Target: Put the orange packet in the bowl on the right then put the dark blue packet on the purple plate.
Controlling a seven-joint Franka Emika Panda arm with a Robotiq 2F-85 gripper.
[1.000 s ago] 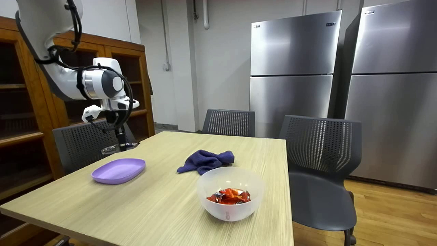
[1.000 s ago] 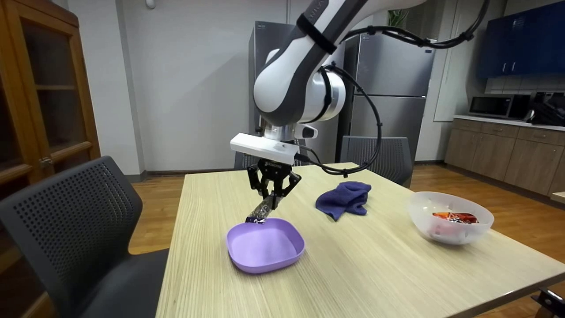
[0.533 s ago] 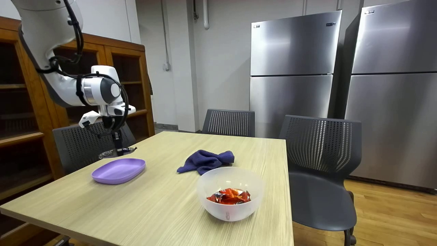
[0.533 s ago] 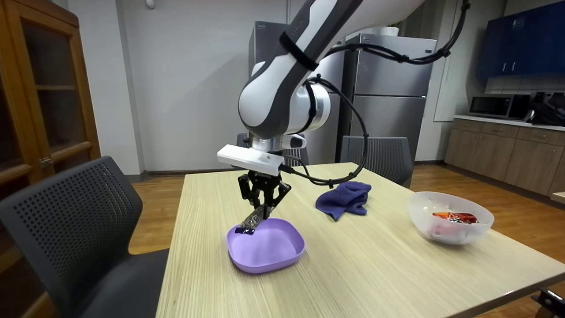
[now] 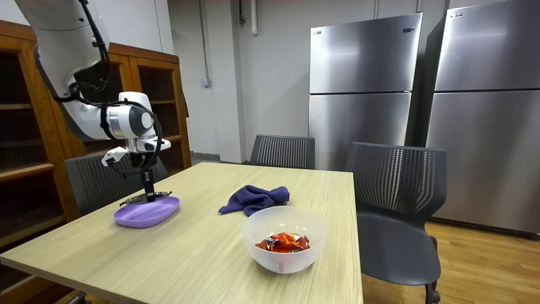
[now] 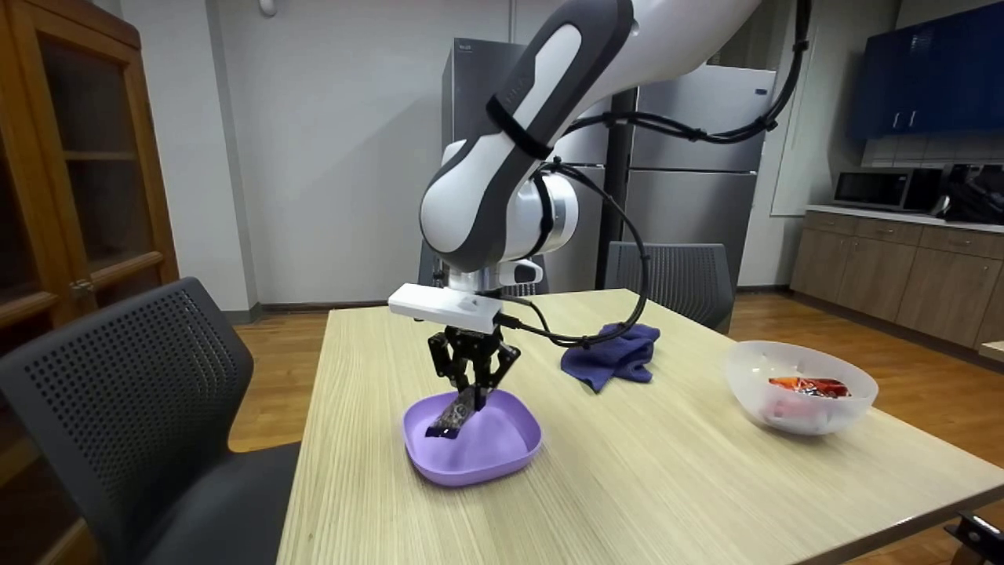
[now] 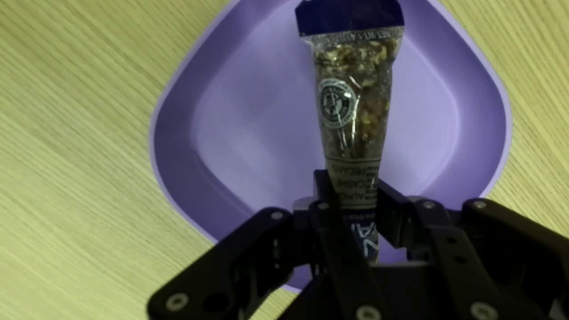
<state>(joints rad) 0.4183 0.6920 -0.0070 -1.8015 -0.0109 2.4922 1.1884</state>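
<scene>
Pale tabletop (image 6: 627, 502) fills the lower part of both exterior views, a dark chair (image 6: 118, 424) beside its left edge. Near that edge sits the purple plate (image 6: 502, 443); over it the gripper (image 6: 474, 395) pinches the dark blue packet (image 7: 355, 111), though whether this touches the plate cannot be told. Farther right, set back toward the far edge, lies a crumpled towel (image 6: 612, 357). Near the right edge stands the bowl (image 6: 833, 416), the orange packet (image 6: 808, 386) inside.
</scene>
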